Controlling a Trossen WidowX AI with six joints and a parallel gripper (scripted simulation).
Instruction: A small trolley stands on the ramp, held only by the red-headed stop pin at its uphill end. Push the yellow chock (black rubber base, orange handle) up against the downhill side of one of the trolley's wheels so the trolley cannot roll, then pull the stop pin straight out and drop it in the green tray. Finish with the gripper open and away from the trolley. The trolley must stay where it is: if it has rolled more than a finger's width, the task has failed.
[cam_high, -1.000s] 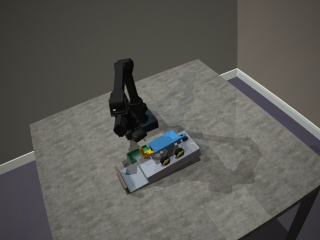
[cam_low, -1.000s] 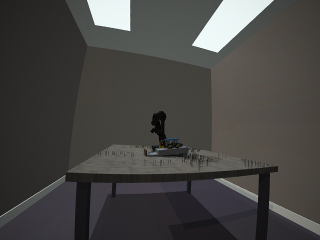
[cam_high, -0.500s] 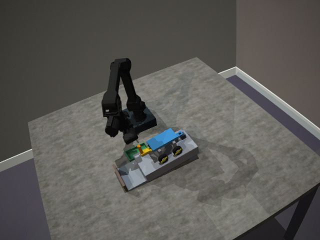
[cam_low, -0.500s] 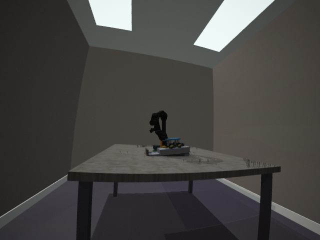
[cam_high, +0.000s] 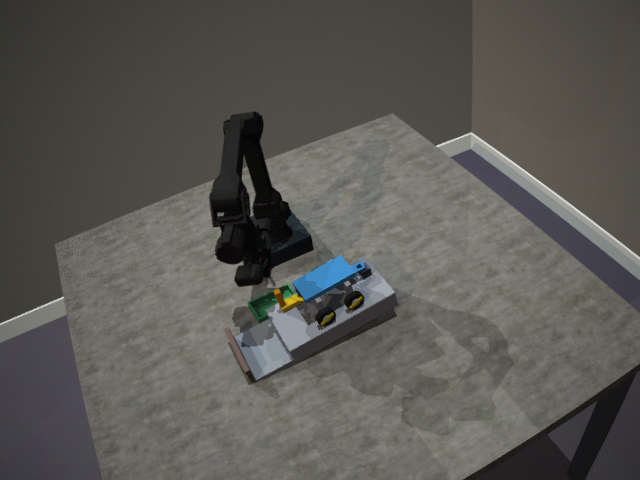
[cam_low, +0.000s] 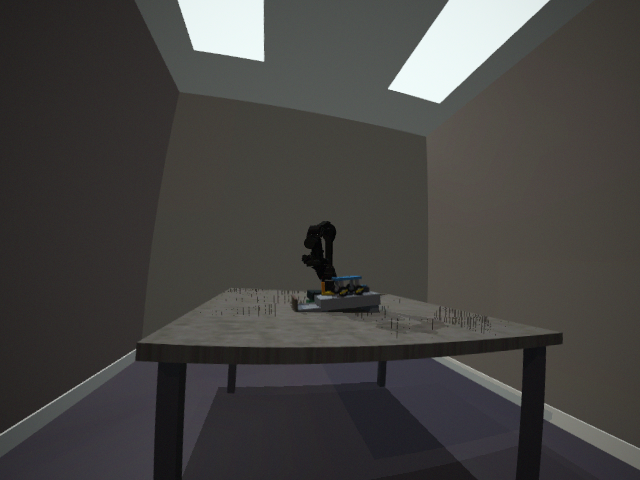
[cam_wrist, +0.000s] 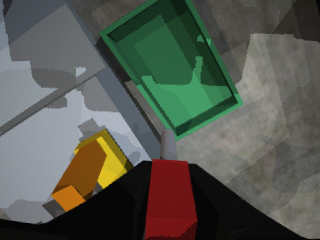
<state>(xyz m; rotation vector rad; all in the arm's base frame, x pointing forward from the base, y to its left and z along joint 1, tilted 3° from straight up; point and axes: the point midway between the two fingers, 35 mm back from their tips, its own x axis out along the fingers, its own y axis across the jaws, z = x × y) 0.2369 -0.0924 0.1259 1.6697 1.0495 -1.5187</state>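
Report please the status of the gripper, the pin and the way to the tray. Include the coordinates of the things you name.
Gripper (cam_high: 269, 279) (cam_wrist: 168, 172) shut on stop pin (cam_wrist: 171, 197). Green tray (cam_high: 256, 313) (cam_wrist: 235, 104) close by, pin not in it. Nothing seen blocking tray opening.

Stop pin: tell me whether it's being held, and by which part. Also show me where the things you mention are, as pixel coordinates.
Yes, the end effector (cam_high: 269, 279) (cam_wrist: 168, 172) holds the stop pin (cam_wrist: 170, 195) by its red head, the grey shaft (cam_wrist: 168, 144) sticking out beyond the fingers.
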